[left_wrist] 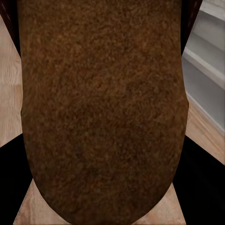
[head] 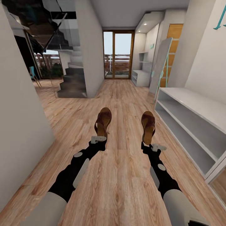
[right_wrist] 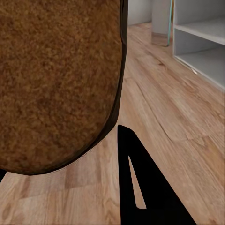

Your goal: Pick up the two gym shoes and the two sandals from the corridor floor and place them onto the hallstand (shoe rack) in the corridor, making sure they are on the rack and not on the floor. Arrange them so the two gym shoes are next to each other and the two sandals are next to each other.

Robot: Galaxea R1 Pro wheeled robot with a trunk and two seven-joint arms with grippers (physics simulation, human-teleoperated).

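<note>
along the corridor, the wood-plank floor [head: 122, 175] runs from the robot toward a glazed door with a wooden frame [head: 118, 54] at the far end. on the robot's right, against the wall, stands a pale grey low shelf unit [head: 201, 103] with open tiers, its nearest bay showing in the right wrist view [right_wrist: 201, 42] too. farther down the same side sits a second pale unit with stepped upper shelves [head: 142, 73], and a tall panel [head: 161, 64] leans near it. a dark staircase [head: 70, 78] rises on the left behind a white wall [head: 91, 44].

both black-and-white arms reach forward over the floor. the left gripper [head: 99, 138] is closed on the heel end of the left sandal [head: 103, 121], which points away from the robot and is lifted off the planks; in the left wrist view the tan, grainy insole [left_wrist: 103, 108] sits right against the camera with the dark fingers [left_wrist: 201, 183] at its edges. the right gripper [head: 150, 146] likewise clamps the heel of the right sandal [head: 148, 125], toe pointing forward; the right wrist view has its insole [right_wrist: 56, 79] close up, with one black finger [right_wrist: 140, 187] beside it over the planks. the two sandals are held well apart, roughly side by side, the right one nearer the low shelf unit.
</note>
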